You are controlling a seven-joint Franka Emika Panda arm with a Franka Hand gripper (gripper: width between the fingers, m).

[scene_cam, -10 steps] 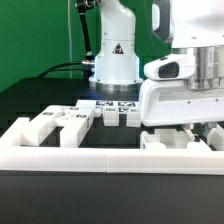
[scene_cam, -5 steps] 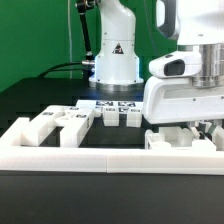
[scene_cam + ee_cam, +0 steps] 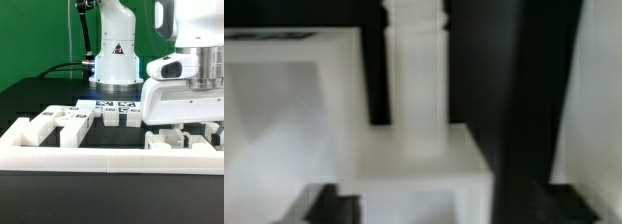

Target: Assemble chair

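Loose white chair pieces lie behind the front rail. A cluster of them [image 3: 60, 124] sits at the exterior view's left, two tagged blocks [image 3: 112, 116] are in the middle, and more pieces [image 3: 168, 141] lie at the right. My gripper [image 3: 190, 128] hangs low over that right group, its fingertips hidden behind the pieces. In the wrist view a white blocky chair piece [image 3: 416, 150] with a long narrow post fills the space in front of my gripper [image 3: 446, 205]. The dark fingers [image 3: 324, 205] stand apart on either side of it, and I see no contact.
A long low white border rail [image 3: 100, 156] runs across the front. The robot's white base [image 3: 115, 60] stands behind the middle pieces, with cables beside it. A green wall closes the back. Another broad white piece [image 3: 287, 110] lies beside the post in the wrist view.
The hand has shifted a little toward the exterior view's right and stays low over the right-hand pieces. The pieces at the left and in the middle have not moved, but a white piece at the right has shifted a little to the right.
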